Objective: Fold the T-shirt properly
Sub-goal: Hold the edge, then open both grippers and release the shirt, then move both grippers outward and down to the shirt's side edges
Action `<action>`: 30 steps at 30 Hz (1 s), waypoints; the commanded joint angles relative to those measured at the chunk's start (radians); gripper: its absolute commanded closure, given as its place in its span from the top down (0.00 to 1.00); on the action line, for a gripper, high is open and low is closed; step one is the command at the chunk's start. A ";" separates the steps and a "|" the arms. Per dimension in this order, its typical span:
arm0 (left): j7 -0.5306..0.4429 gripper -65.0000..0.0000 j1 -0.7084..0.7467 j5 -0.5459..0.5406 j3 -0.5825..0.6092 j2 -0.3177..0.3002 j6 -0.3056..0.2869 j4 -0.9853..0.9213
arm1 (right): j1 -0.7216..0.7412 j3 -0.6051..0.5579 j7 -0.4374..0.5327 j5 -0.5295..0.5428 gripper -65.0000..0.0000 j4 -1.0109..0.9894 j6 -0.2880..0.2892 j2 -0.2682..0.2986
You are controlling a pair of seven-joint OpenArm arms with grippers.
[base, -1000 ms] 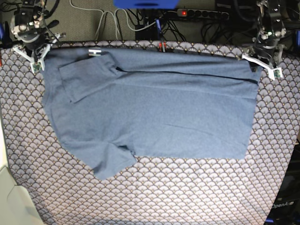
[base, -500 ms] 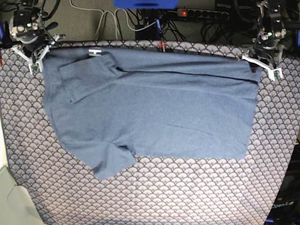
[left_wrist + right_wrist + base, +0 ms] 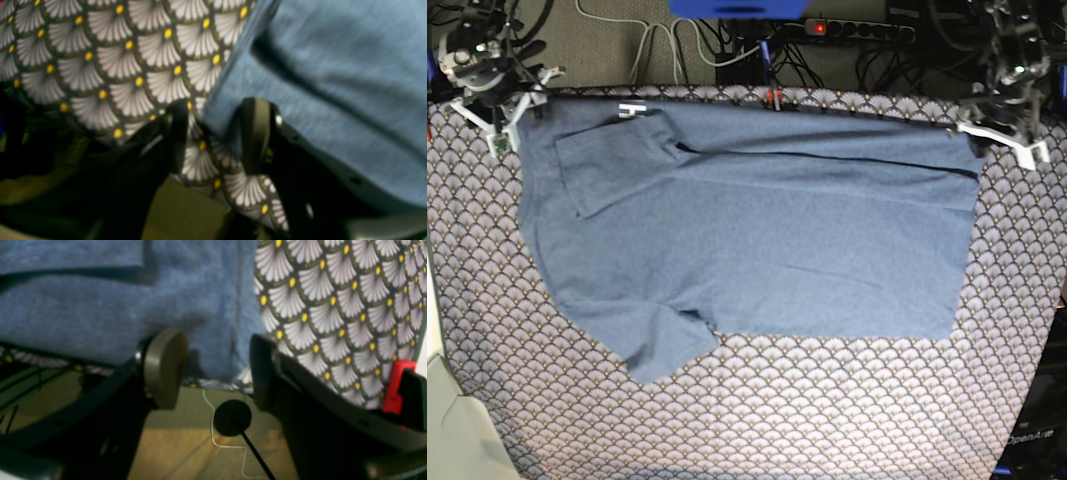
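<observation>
Both grippers, right and left, stand parted, empty; lift clear of the slate-blue cotton T-shirt's far edge without snagging it.

The view from above is bright and even; the T-shirt throws only thin, soft shadows along its folds; the corners look a bit bent and darker, and the floor at the top is dim. Both wrist pictures are fuzzy; the black finger pads up close are blurry and very dark; the table cover looks soft, though its yellow dots shine bright; no strong glare shows anywhere.
</observation>
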 commanded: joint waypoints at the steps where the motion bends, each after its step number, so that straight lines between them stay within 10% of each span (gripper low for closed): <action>1: -0.025 0.40 0.002 -0.011 -0.019 -0.018 0.001 0.025 | -0.003 0.015 0.016 0.000 0.53 0.018 0.001 0.009; 30: -0.025 0.40 -0.143 -0.017 -0.224 0.000 0.001 0.050 | 0.170 0.204 0.016 0.001 0.53 0.018 0.001 0.008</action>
